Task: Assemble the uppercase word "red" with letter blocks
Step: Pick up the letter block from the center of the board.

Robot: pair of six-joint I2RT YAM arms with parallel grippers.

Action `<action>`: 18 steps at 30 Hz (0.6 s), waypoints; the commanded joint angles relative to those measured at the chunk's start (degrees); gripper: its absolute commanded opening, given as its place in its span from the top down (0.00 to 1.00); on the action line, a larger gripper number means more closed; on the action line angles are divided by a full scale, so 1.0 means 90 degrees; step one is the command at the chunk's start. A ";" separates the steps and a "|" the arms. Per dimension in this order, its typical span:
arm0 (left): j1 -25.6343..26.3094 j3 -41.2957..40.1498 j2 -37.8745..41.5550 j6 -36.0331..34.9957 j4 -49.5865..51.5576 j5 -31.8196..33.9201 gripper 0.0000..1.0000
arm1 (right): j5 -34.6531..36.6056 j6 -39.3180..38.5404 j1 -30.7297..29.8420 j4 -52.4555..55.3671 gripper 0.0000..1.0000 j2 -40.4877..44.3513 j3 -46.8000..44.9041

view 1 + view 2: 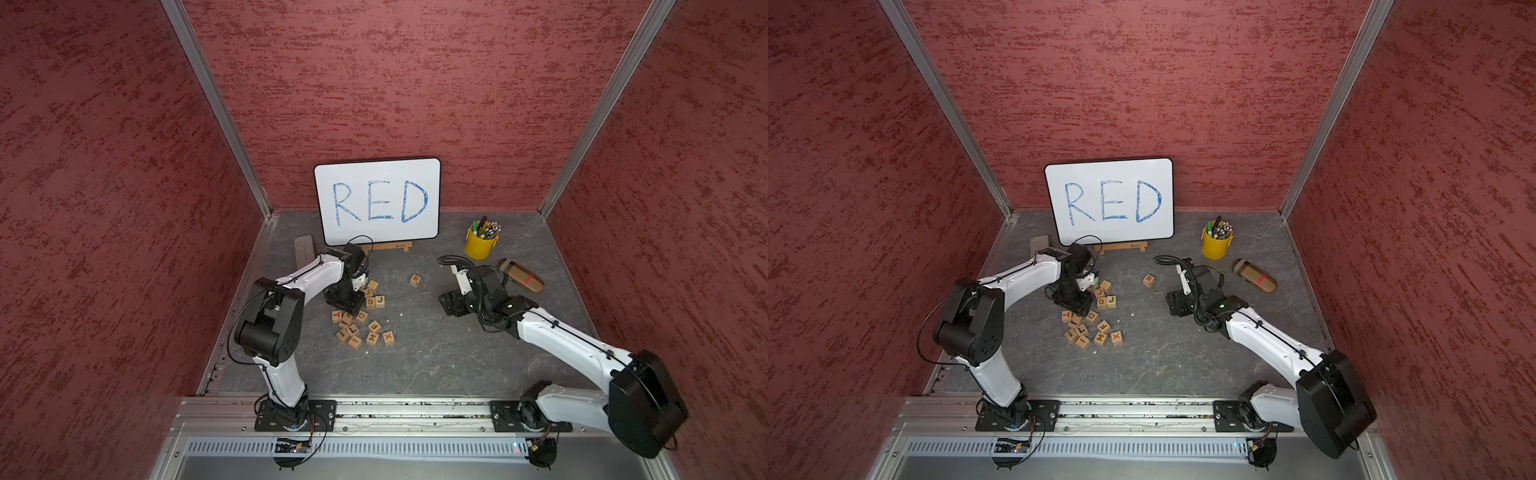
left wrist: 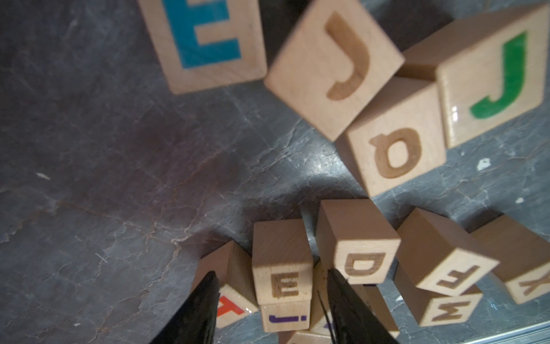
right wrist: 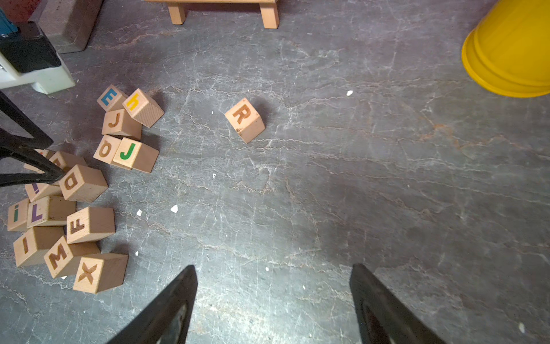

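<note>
The R block (image 1: 415, 279) (image 3: 244, 119) stands alone on the grey table, ahead of my right gripper (image 3: 273, 268), which is open over bare table. My left gripper (image 2: 272, 277) is down in the pile of letter cubes. Its jaws stand on either side of the brown E block (image 2: 282, 283), which rests on the table among other cubes, with a small gap showing on each side. The D block (image 2: 363, 262) (image 3: 80, 183) lies right beside one of the left fingers (image 2: 342, 297). From the top views the E block is partly hidden under the left gripper (image 1: 347, 299).
A cube with a blue E (image 2: 205, 38), two J cubes and a Q cube lie beyond the left gripper. Several more cubes (image 1: 365, 332) sit nearer the front. At the back stand the whiteboard (image 1: 376, 201), a yellow pen cup (image 1: 481, 241), a brown case (image 1: 521, 276) and a grey block (image 1: 303, 249).
</note>
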State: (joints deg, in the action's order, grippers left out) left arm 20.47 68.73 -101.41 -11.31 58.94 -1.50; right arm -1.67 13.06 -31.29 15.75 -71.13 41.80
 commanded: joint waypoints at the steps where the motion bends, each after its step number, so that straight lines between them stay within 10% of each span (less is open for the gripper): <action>1: -0.0028 -0.0063 -0.0162 -0.0022 -0.0082 0.0064 0.41 | 0.0115 -0.0028 0.0029 -0.0104 0.18 0.0135 -0.0079; 18: 0.0200 0.0127 -0.0383 -0.0159 -0.0083 0.0004 0.49 | 0.0127 -0.0015 0.0029 -0.0090 0.18 0.0095 -0.0084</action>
State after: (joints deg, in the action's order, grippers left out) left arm 21.47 68.73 -104.57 -11.73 58.87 -1.34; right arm -1.65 13.06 -31.29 15.75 -71.13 41.80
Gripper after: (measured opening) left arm 0.517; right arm 0.823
